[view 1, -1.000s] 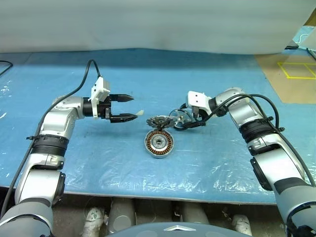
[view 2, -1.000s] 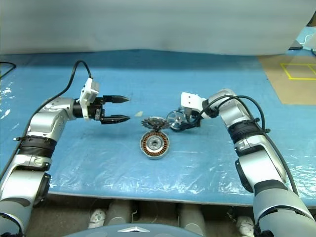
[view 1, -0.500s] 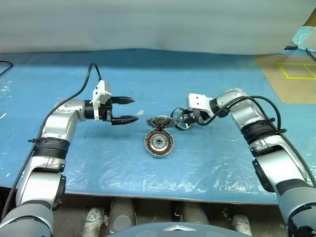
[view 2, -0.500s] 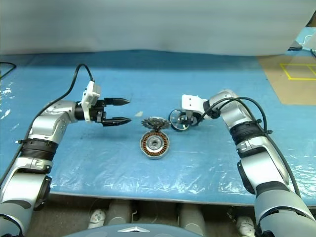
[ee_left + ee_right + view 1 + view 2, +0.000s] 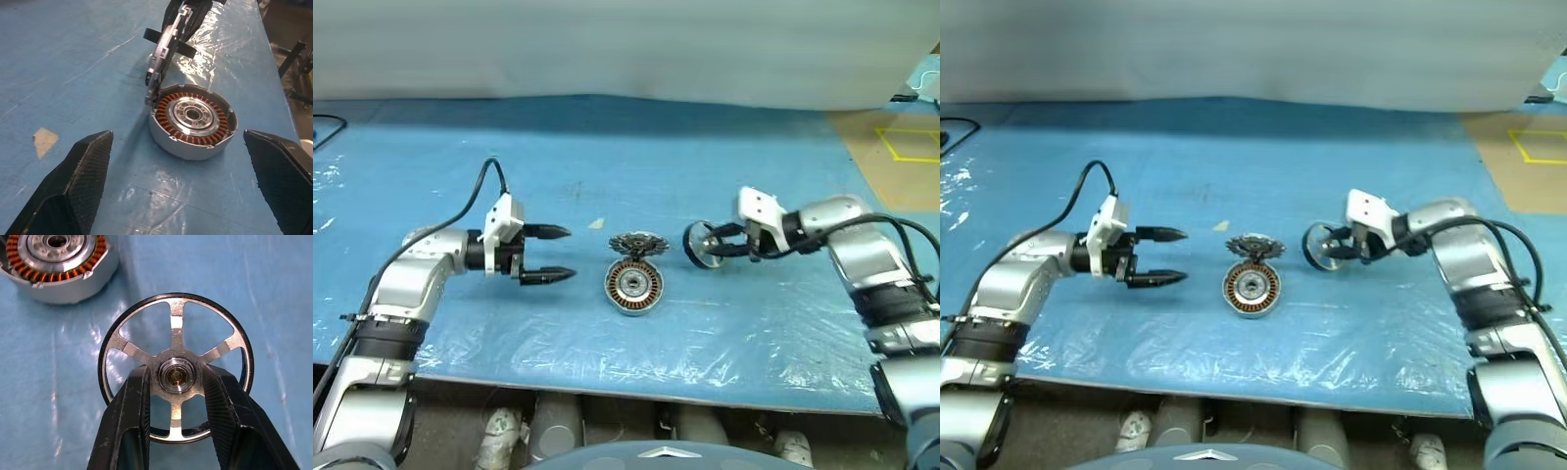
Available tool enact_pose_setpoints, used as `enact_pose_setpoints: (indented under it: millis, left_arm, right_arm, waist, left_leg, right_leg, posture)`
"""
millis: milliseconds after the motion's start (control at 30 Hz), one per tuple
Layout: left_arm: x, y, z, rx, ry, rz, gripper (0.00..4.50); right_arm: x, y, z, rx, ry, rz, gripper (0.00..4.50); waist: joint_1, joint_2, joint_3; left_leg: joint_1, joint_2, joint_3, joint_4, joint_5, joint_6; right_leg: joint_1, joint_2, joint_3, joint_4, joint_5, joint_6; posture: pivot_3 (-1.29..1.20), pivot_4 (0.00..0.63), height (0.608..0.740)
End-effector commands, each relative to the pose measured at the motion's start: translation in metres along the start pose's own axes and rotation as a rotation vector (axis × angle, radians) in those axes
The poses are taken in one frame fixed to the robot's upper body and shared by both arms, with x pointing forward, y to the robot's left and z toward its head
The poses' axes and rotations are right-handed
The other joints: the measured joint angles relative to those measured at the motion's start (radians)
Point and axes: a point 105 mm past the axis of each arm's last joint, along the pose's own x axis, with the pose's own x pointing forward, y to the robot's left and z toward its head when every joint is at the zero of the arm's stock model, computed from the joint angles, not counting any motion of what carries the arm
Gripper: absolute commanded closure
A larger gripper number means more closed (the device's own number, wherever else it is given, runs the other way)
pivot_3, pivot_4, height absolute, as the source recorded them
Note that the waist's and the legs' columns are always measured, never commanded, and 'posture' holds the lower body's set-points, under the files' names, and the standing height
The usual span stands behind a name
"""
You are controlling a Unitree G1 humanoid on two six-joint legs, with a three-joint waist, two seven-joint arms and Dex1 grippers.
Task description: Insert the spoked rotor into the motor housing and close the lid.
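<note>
Jaws first: the right gripper [image 5: 175,382] has its two black fingers clamped on the silver hub of the spoked rotor [image 5: 175,368], one finger either side, reaching in between the spokes; the left gripper [image 5: 548,255] stands wide open with nothing between its fingers, pointing across towards the middle of the table.

Now the big things down to the small; the blue table [image 5: 607,147] spreads under everything, with a clear plastic sheet [image 5: 724,338] laid over its near part; off at the far right corner there's a brown patch with yellow tape lines.

In the middle sits the motor housing [image 5: 633,286], lying flat, copper windings ringing a silver centre, open side up; just behind it the lid [image 5: 637,244] stands tilted on its edge, its lower rim touching or near enough touching the housing's far wall, as the left wrist view shows.

To the right of those two, clear of both, the rotor hangs in the right gripper, held up on edge; a small pale scrap [image 5: 596,224] lies on the table between the left gripper and the lid.
</note>
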Motion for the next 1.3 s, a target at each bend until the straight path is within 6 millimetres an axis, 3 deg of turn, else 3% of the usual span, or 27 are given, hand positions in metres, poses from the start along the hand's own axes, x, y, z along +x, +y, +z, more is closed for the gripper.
enact_pose_setpoints:
  millis: [33, 200, 333, 600, 833, 1067, 1300]
  left_arm:
    - [0.004, -0.016, 0.012, 0.043, -0.023, -0.031, 0.0]
    - [0.009, -0.032, 0.016, -0.013, -0.042, -0.089, 0.0]
    - [0.009, -0.039, 0.013, -0.021, -0.004, -0.14, 0.0]
    - [0.016, -0.04, 0.007, 0.013, 0.047, -0.162, 0.0]
    - [0.015, -0.04, 0.006, 0.017, 0.05, -0.14, 0.0]
    - [0.018, -0.043, 0.005, 0.017, 0.039, -0.133, 0.0]
    - [0.019, -0.042, 0.004, 0.015, 0.03, -0.12, 0.0]
  right_arm:
    - [-0.016, 0.024, 0.024, 0.033, -0.127, -0.005, 3.3]
    - [-0.008, 0.072, 0.06, 0.215, -0.35, 0.101, 3.3]
    - [0.003, 0.09, 0.071, 0.249, -0.38, 0.141, 3.3]
    - [0.035, 0.078, 0.085, 0.272, -0.409, 0.142, 3.3]
    - [0.058, 0.067, 0.072, 0.206, -0.326, 0.119, 3.3]
    - [0.063, 0.052, 0.075, 0.155, -0.317, 0.103, 3.3]
    - [0.059, 0.053, 0.077, 0.12, -0.306, 0.125, 3.3]
  waist:
    - [0.003, 0.001, 0.0]
    - [0.0, 0.002, 0.001]
    - [0.004, 0.002, 0.001]
    - [0.001, 0.002, 0.001]
    - [0.001, 0.002, 0.001]
    - [-0.01, 0.002, 0.001]
    - [-0.015, 0.002, 0.001]
  left_leg:
    - [0.0, 0.0, 0.0, -0.001, 0.0, 0.0]
    - [0.008, 0.001, 0.0, -0.006, 0.0, 0.0]
    - [0.009, 0.0, -0.003, -0.007, 0.0, 0.0]
    - [0.009, -0.001, -0.003, -0.008, 0.0, -0.001]
    - [0.008, -0.002, -0.003, -0.008, 0.002, -0.005]
    - [0.01, -0.002, -0.003, -0.008, 0.002, -0.005]
    - [0.01, -0.002, -0.003, -0.007, 0.002, -0.005]
  right_leg:
    - [0.0, 0.0, 0.0, 0.0, 0.0, 0.0]
    - [0.001, 0.001, 0.002, 0.0, 0.0, 0.001]
    - [0.002, 0.001, 0.003, -0.001, -0.004, 0.008]
    - [0.002, 0.0, 0.004, -0.002, -0.005, 0.008]
    - [0.001, 0.0, 0.004, -0.002, -0.001, 0.002]
    - [0.003, 0.0, 0.004, -0.001, -0.001, 0.002]
    - [0.004, 0.0, 0.004, -0.001, -0.001, 0.002]
  posture:
    - [0.0, 0.15, 0.74]
    - [0.0, 0.15, 0.74]
    - [0.0, 0.15, 0.74]
    - [0.0, 0.15, 0.74]
    - [0.0, 0.15, 0.74]
    - [0.0, 0.15, 0.74]
    - [0.0, 0.15, 0.74]
